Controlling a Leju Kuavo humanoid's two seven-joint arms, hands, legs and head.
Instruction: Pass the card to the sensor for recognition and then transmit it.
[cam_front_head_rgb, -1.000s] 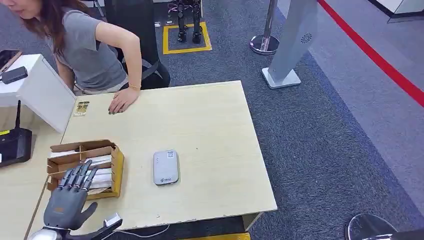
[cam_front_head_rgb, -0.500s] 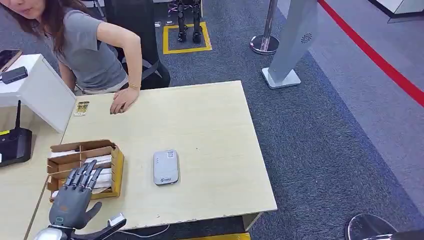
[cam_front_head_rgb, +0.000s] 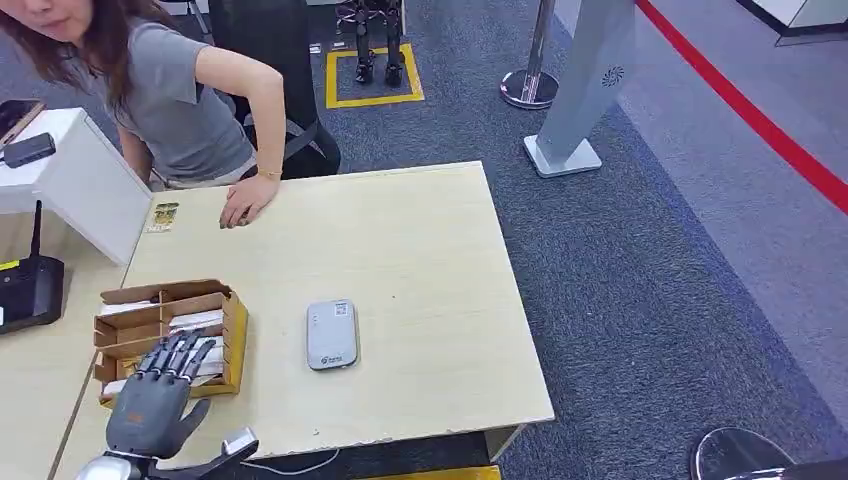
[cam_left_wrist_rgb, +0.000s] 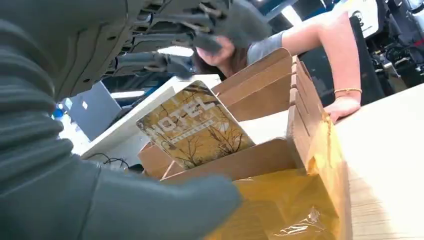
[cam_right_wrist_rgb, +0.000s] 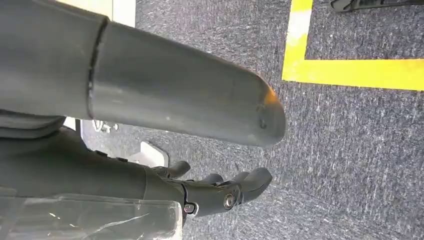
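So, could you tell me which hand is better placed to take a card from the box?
The left hand: it hovers open at the cardboard box, by the hotel card. The right hand hangs toward the floor.

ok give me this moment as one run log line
phase: reaching for card | left hand: open over cardboard box | card: in box, not held | sensor: untouched | right hand: hanging

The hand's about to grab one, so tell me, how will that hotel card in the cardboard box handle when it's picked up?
The hotel card looks thin, flat and glossy, so it is probably stiff, light and a bit slippery. It leans tilted in the cardboard box, so a raised edge may help. The left hand is open above it.
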